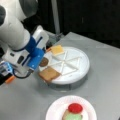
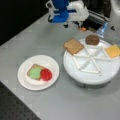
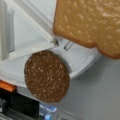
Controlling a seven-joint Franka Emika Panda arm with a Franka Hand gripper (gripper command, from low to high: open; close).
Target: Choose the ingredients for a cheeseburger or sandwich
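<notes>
Patty (image 3: 46, 76) lies directly below my pincer (image 1: 37, 65) at the divided tray's (image 1: 80, 71) left rim in a front view, toast (image 1: 49, 74) just beside, cheese (image 1: 57, 50) farther up, while my pincer is open.

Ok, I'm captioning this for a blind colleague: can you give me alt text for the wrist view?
Close view from above of a round brown patty lying at the rim of a white divided tray, with a tan toast square overhanging the tray's edge toward the top right. Grey table shows at the lower right; the gripper is partly in view at the lower left.
</notes>
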